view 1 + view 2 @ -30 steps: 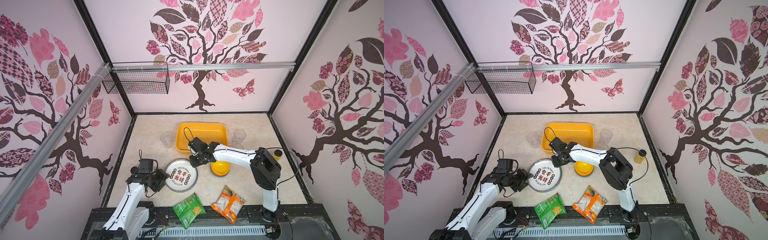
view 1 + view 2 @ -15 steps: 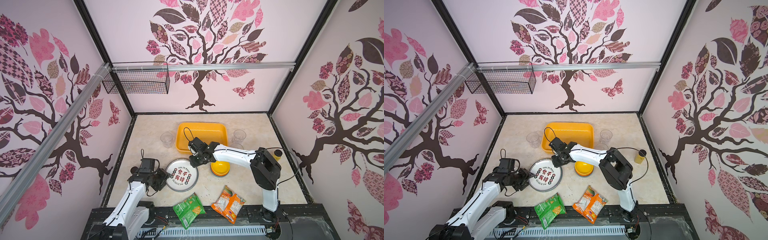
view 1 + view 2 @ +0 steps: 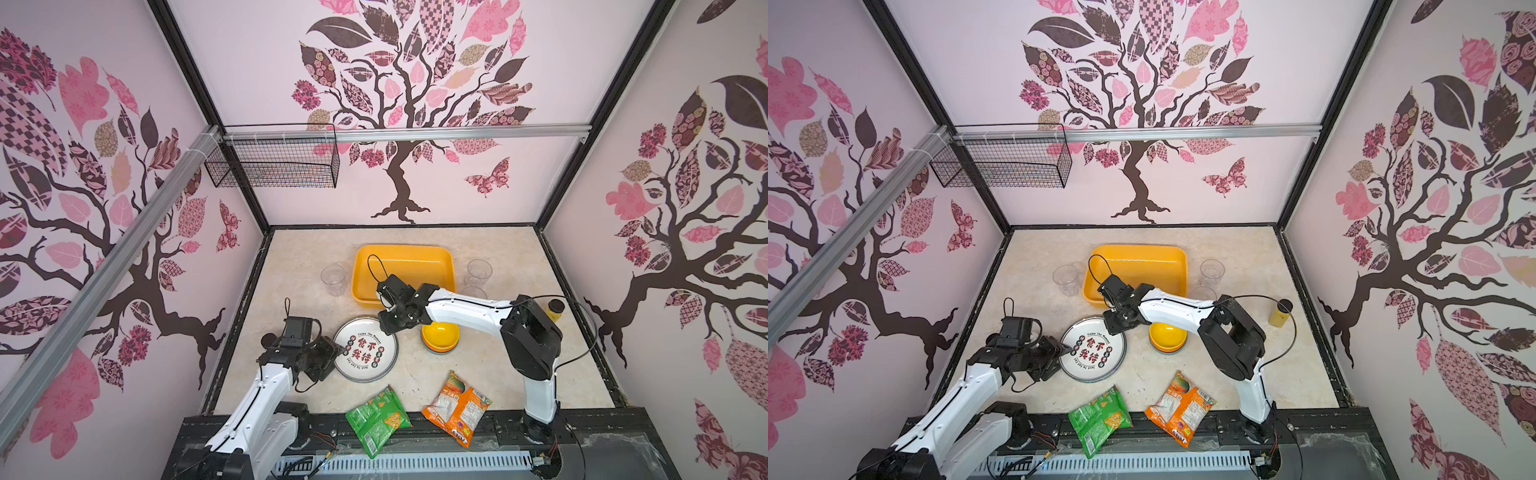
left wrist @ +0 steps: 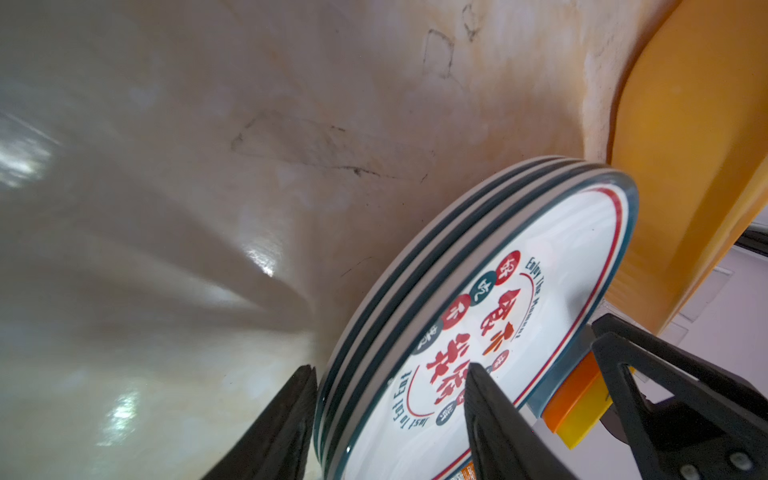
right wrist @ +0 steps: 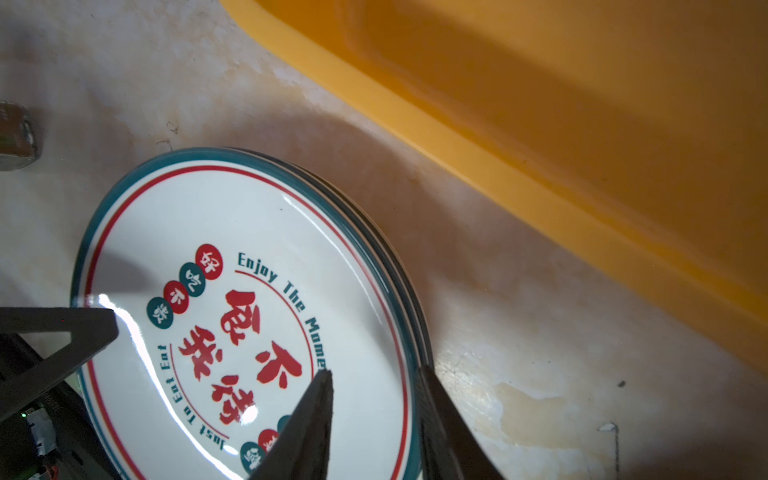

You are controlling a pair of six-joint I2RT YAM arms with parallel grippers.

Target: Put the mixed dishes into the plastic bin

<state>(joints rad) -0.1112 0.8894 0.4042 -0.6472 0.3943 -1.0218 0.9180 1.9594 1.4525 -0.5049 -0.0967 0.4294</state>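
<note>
- In both top views the plates lie flat and face up, near the bin but outside it. My left pincer and right pincer sit at opposite rims. The plates are round, so they have no long axis; the top of the lettering points toward the bin.
- Left wrist: my left pincer straddles the stacked rims. I cannot tell whether it is clamped or loose. If I lift unevenly, the plates could slide apart.
- Right wrist: my right pincer straddles the rim, and its grip is unclear. Carried low, the plates could strike the bin.
</note>
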